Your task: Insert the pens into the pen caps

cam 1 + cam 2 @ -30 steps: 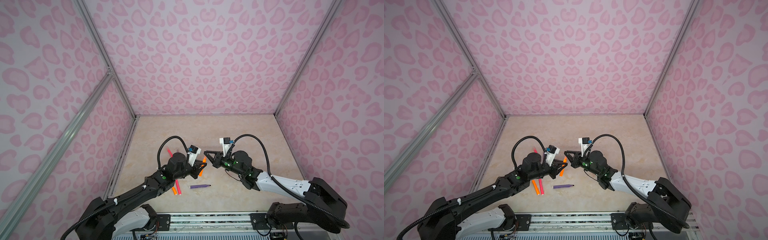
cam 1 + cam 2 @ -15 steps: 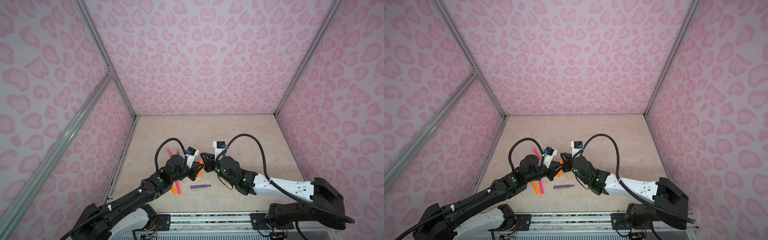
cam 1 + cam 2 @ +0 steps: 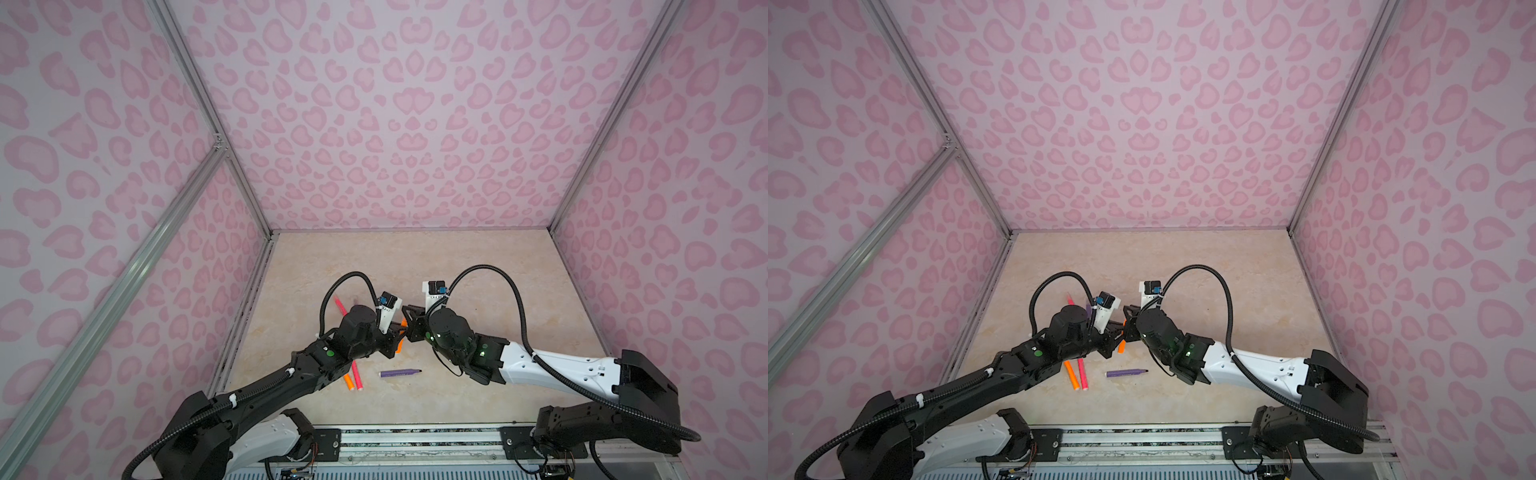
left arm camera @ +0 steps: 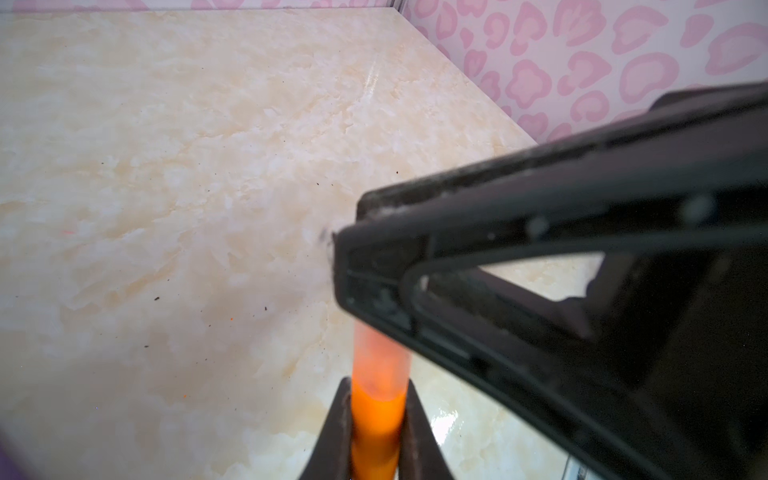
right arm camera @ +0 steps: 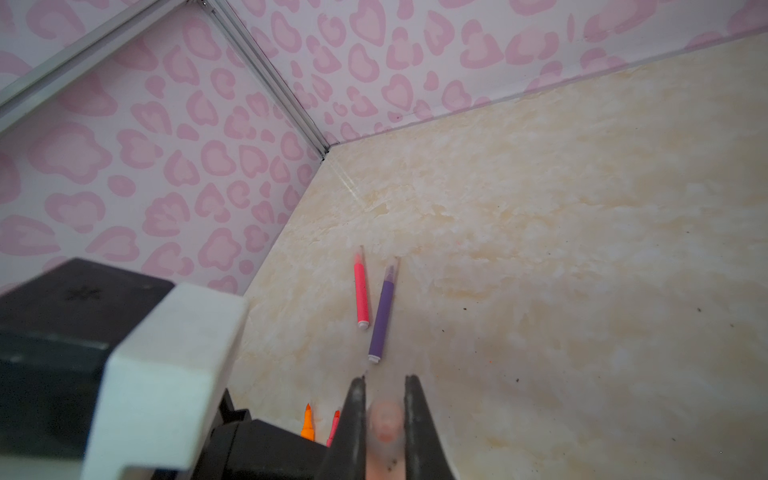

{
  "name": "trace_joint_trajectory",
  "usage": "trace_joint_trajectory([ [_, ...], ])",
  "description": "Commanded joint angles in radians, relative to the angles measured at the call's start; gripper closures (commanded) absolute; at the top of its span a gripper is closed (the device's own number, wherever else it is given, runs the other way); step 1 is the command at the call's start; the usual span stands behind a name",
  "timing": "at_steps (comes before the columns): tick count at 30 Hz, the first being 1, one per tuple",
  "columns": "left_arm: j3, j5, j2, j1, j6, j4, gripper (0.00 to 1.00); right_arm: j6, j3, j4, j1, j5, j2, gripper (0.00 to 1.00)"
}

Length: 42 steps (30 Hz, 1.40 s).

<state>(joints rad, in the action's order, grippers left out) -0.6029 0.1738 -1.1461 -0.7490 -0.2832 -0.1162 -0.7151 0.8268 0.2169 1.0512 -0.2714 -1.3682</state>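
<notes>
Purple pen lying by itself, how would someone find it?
Look near the beige table's front edge. Right of the side-by-side orange pen and pink pen lies the purple pen, alone. Only it is purple with a bare dark tip.

Pink-spotted walls point(image 3: 395, 124), metal posts point(image 3: 195, 89) — marbled floor point(image 3: 415, 253)

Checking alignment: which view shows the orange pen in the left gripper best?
Left wrist view: the orange pen sits close-up in the left gripper, tip inside the clear cap. Both top views show only orange slivers; right wrist shows just the blurred cap.
</notes>
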Motion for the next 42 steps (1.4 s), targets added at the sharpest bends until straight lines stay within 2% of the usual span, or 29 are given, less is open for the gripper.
trace_joint_trajectory([
  [1,-0.037,-0.186,-0.035,0.01,-0.065,-0.16,0.96,0.032,-0.019,-0.123,-0.024,0.148,0.019,1.0],
  [2,-0.042,-0.181,-0.043,0.01,-0.067,-0.159,0.96,0.034,-0.02,-0.123,-0.036,0.158,0.026,1.0],
  [3,-0.048,-0.179,-0.052,0.011,-0.071,-0.154,0.96,0.038,-0.024,-0.124,-0.052,0.175,0.035,0.96],
  [5,-0.061,-0.202,-0.071,0.011,-0.078,-0.132,0.96,0.049,-0.026,-0.122,-0.074,0.197,0.052,0.78],
  [7,-0.091,-0.267,-0.106,0.011,-0.097,-0.082,0.96,0.067,-0.026,-0.122,-0.089,0.207,0.073,0.56],
  [9,-0.138,-0.308,-0.163,0.018,-0.119,-0.003,0.96,0.078,-0.033,-0.109,-0.1,0.222,0.092,0.42],
  [12,-0.232,-0.336,-0.285,0.038,-0.163,0.121,0.96,0.082,-0.053,-0.082,-0.103,0.231,0.108,0.35],
  [18,-0.402,-0.419,-0.519,0.139,-0.286,0.382,0.96,0.076,-0.063,-0.088,-0.114,0.193,0.109,0.3],
  [21,-0.445,-0.39,-0.602,0.197,-0.324,0.46,0.96,0.049,-0.064,-0.102,-0.129,0.183,0.097,0.3],
  [24,-0.458,-0.361,-0.637,0.238,-0.333,0.479,0.97,0.049,-0.055,-0.106,-0.137,0.209,0.077,0.31],
  [28,-0.487,-0.378,-0.657,0.266,-0.31,0.514,0.97,0.058,-0.023,-0.146,-0.137,0.22,0.049,0.32],
  [37,-0.537,-0.372,-0.712,0.27,-0.294,0.572,0.97,0.059,-0.01,-0.163,-0.137,0.217,0.031,0.33],
  [42,-0.541,-0.352,-0.713,0.271,-0.287,0.577,0.8,0.064,-0.012,-0.167,-0.136,0.21,0.045,0.33],
])
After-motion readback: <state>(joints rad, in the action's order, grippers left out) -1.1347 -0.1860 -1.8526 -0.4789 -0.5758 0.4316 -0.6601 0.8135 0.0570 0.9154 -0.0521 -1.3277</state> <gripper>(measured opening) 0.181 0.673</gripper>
